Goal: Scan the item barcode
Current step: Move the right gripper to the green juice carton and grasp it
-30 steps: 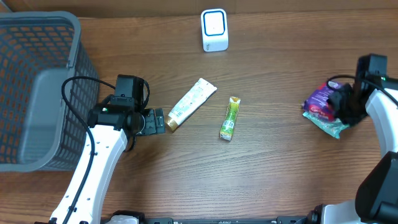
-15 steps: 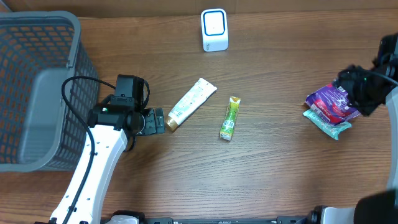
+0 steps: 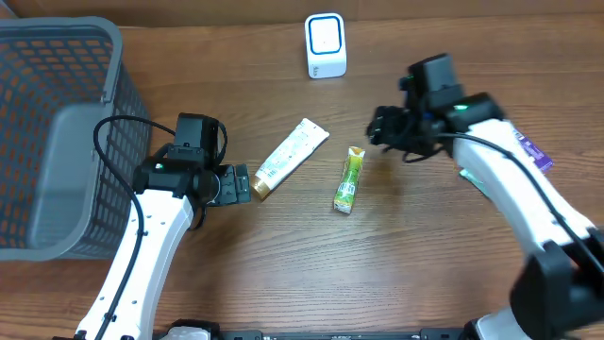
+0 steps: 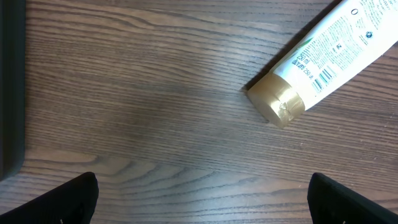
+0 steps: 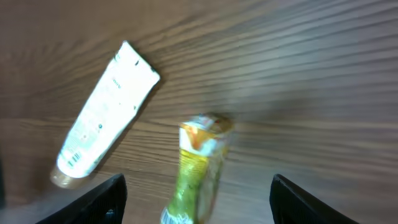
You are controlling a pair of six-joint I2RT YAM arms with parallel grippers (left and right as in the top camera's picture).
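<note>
Overhead, I see the green packet (image 3: 347, 179) lying flat on the table (image 3: 425, 264), near the middle, with its long side running roughly from the far edge toward me. The right gripper (image 3: 377, 128) is close to the packet's far end, a little to its right, and does not touch it. In the right wrist view its two fingers (image 5: 102, 199) stand wide apart and nothing is between them; the packet is below on the wood and looks blurred, so I cannot read any print on it.

The tube (image 3: 291, 158) lies just left of the packet, apart from it and set diagonally, with its flat end pointing to the far side. Its gold cap (image 4: 278, 102) points at the left gripper (image 3: 243, 184), which is just beside the cap but not in contact. In the left wrist view the fingers (image 4: 74, 199) are spread fully and hold nothing. A small barcode (image 4: 323, 79) is visible on the tube, near the cap.

The white scanner (image 3: 326, 45) stands at the far edge of the table, well apart from both items. The grey basket (image 3: 66, 25) fills the far left corner. At the right a purple pack (image 3: 530, 151) lies partly hidden behind the right arm.
</note>
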